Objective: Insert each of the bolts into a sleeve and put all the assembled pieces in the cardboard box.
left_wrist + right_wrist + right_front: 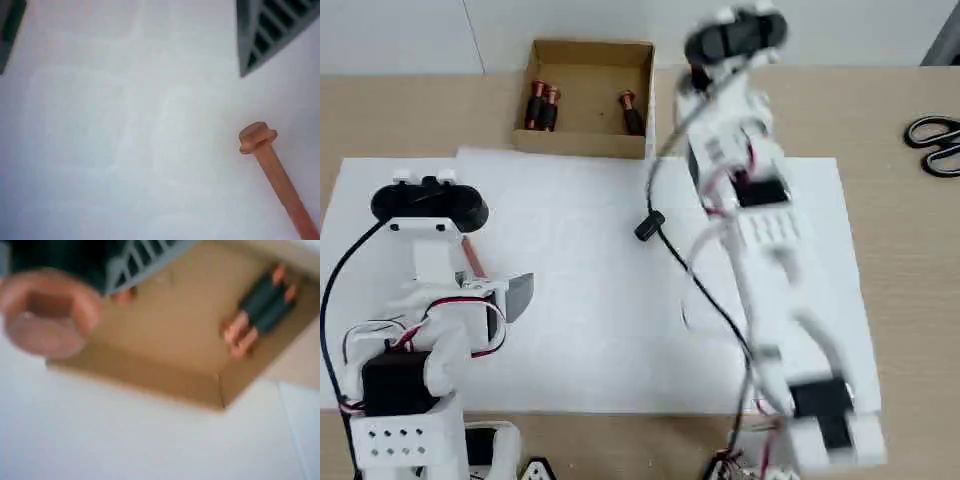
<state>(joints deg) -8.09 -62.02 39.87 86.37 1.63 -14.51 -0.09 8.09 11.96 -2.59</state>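
One bolt (280, 180) lies near a finger (265, 35) of the left pincer (122, 72).

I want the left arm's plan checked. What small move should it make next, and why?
Probably shift the left gripper over the bolt so its shaft sits between the jaws. They stand open, and the bolt lies bare on the white sheet, off to one side of them.

Light: bright, even, diffuse, from overhead. Shadows: soft, faint, lying on white sheet (590, 300). Glare: white sheet near washed out in left wrist view. Floor of cardboard box (588, 90), 11 o'clock in high view: evenly lit.
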